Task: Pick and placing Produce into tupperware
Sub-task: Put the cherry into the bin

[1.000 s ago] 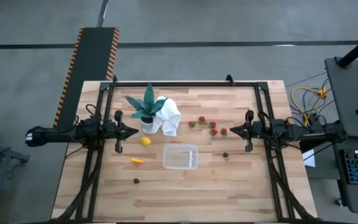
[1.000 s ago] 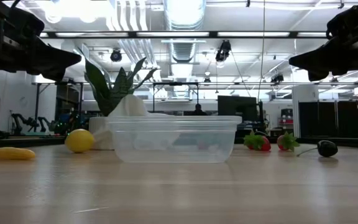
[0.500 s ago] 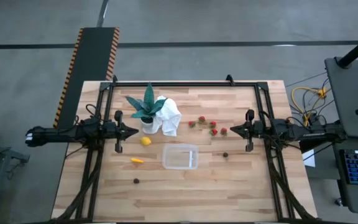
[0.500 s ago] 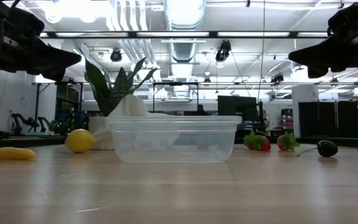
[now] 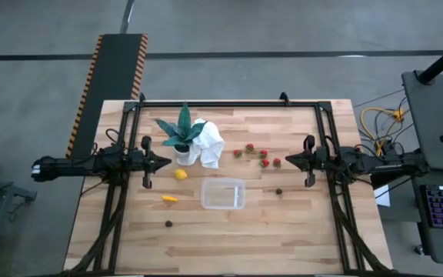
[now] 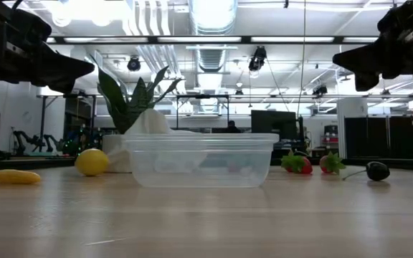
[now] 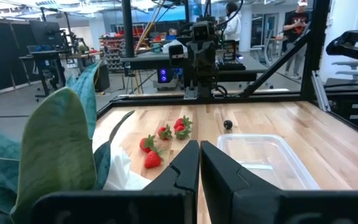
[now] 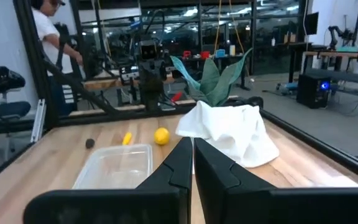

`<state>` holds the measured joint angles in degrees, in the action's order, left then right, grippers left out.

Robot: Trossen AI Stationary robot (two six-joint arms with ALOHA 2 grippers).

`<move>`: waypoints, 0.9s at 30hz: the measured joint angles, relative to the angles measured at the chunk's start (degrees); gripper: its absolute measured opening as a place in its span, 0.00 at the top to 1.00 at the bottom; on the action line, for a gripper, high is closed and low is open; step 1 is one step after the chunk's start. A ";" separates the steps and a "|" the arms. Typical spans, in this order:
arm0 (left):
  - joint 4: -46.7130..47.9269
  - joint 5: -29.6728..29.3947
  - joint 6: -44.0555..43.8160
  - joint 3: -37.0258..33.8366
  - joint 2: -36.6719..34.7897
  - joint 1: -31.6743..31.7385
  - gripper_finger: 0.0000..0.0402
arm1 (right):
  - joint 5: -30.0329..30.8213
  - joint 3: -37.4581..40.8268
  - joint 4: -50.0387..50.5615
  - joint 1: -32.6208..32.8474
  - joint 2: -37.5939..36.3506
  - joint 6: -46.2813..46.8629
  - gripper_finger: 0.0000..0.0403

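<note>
- Two dark arms wait at the sides of the wooden surface (image 5: pixel 283 223), one on each side, and neither one holds anything.
- The left gripper (image 5: pixel 166 162) hangs above the surface near the potted plant (image 5: pixel 181 131). Its fingers (image 7: pixel 185 168) are pressed together with nothing between them.
- The right gripper (image 5: pixel 288 161) hangs above the surface just beside the strawberries (image 5: pixel 261 157). Its fingers (image 8: pixel 182 165) are also pressed together and empty.
- The clear tupperware (image 5: pixel 223 193) sits near the middle, between the two arms. That looks like a good spot, because both arms can reach it.
- It looks empty, so I think the job has not really begun.
- The fruit lies spread out around the box, not inside it.
- The strawberries make a small group on the right arm's side, so that arm would likely take them.
- One tiny dark fruit (image 5: pixel 279 191) lies near the box on that same side.
- The yellow lemon (image 5: pixel 180 175) sits close to the plant and the white cloth (image 5: pixel 211 144), on the left arm's side.
- The long yellow-orange piece (image 5: pixel 170 198) lies just past the lemon, and another tiny dark fruit (image 5: pixel 168 224) lies nearer the front edge.
- To pick any fruit, an arm would first have to spread its fingers and come down.
- The lemon is round, so it may roll away if it gets bumped.
</note>
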<state>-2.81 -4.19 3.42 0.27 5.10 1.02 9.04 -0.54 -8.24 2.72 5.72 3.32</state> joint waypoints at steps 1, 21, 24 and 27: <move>-0.34 -0.02 0.00 0.00 0.00 0.00 1.00 | 0.01 -0.01 0.18 0.00 0.00 -1.06 0.98; -1.26 -0.20 -0.02 0.00 0.11 0.00 1.00 | 7.59 -5.65 -2.78 0.04 12.15 -5.16 0.64; -1.24 -0.19 -0.02 0.00 0.17 0.00 1.00 | 1.38 -11.41 -2.56 0.04 18.10 -9.12 0.59; -1.24 -0.17 -0.02 0.00 0.17 0.00 1.00 | -3.10 -17.73 1.78 0.07 24.87 -9.40 0.57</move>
<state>-4.05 -4.36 3.40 0.27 5.28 1.02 5.94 -18.26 -6.46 2.79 30.59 -6.09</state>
